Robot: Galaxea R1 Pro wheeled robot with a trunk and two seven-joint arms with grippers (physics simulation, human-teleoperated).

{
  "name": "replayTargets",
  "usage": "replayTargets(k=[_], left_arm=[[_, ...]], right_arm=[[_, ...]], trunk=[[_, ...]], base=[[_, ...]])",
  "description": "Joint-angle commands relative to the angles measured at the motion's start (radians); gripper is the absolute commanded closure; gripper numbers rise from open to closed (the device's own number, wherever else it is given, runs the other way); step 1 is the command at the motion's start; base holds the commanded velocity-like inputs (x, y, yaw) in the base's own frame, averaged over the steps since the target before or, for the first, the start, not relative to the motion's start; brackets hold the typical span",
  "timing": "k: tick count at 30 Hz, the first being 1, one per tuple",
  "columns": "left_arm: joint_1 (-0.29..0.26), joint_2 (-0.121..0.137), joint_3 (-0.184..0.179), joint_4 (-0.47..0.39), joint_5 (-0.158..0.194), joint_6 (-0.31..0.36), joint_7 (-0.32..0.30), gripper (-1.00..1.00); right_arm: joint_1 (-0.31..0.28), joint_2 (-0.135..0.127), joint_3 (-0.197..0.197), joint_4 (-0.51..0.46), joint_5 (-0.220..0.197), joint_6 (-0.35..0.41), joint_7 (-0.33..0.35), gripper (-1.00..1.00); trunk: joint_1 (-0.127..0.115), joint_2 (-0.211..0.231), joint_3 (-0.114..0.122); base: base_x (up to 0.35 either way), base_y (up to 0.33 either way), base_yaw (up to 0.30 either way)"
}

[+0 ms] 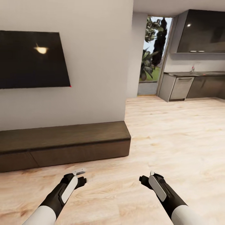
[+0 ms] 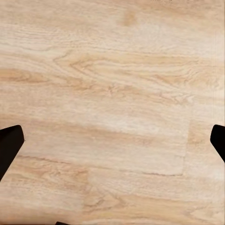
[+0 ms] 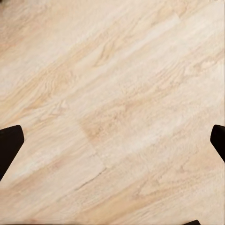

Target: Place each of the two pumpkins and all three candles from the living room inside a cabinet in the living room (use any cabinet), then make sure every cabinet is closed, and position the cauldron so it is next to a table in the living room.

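Against the wall under the TV (image 1: 31, 59) sits the cabinet (image 1: 64, 147), all drawer fronts shut. Stiff wood with no handles, so I'd guess you hook an edge and pull. Both arms hang over bare floor (image 1: 175, 134) in front of it, left end effector (image 1: 82, 178) and right end effector (image 1: 146, 179) spread apart, empty. Kitchen units (image 1: 193, 86) are far beyond the cabinet's end, nothing blocking.

Cabinet (image 1: 62, 143) against wall (image 1: 93, 78), under television (image 1: 31, 59); kitchen beyond, right.
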Motion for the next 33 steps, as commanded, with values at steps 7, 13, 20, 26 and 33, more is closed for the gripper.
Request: replayTargets(k=[7, 13, 20, 26, 33], left_arm=[[-0.001, 0.000, -0.003, -0.001, 0.009, 0.002, 0.008, -1.00], [-0.001, 0.001, -0.004, -0.001, 0.009, 0.002, 0.008, -1.00], [-0.001, 0.001, -0.005, -0.001, 0.009, 0.002, 0.007, -1.00], [-0.001, 0.002, -0.005, -0.001, 0.009, 0.002, 0.007, -1.00], [-0.001, 0.002, -0.005, -0.001, 0.009, 0.002, 0.006, -1.00]], right_arm=[[0.000, -0.003, 0.005, -0.003, -0.009, 0.002, -0.009, -1.00], [0.000, -0.003, 0.005, -0.004, -0.010, 0.002, -0.009, -1.00], [0.000, -0.003, 0.005, -0.003, -0.011, 0.002, -0.009, -1.00], [0.000, -0.003, 0.004, -0.004, -0.018, 0.002, -0.009, -1.00], [0.000, -0.003, 0.004, -0.004, -0.020, 0.002, -0.009, -1.00]], trunk=[[0.000, -0.001, -0.001], [0.000, -0.001, -0.001], [0.000, -0.001, -0.001], [0.000, -0.001, -0.001], [0.000, -0.001, -0.001]], base=[[0.146, 0.000, 0.235], [0.185, 0.000, 0.030], [0.143, 0.000, 0.002], [0.297, 0.059, 0.000], [0.226, 0.208, 0.000]])
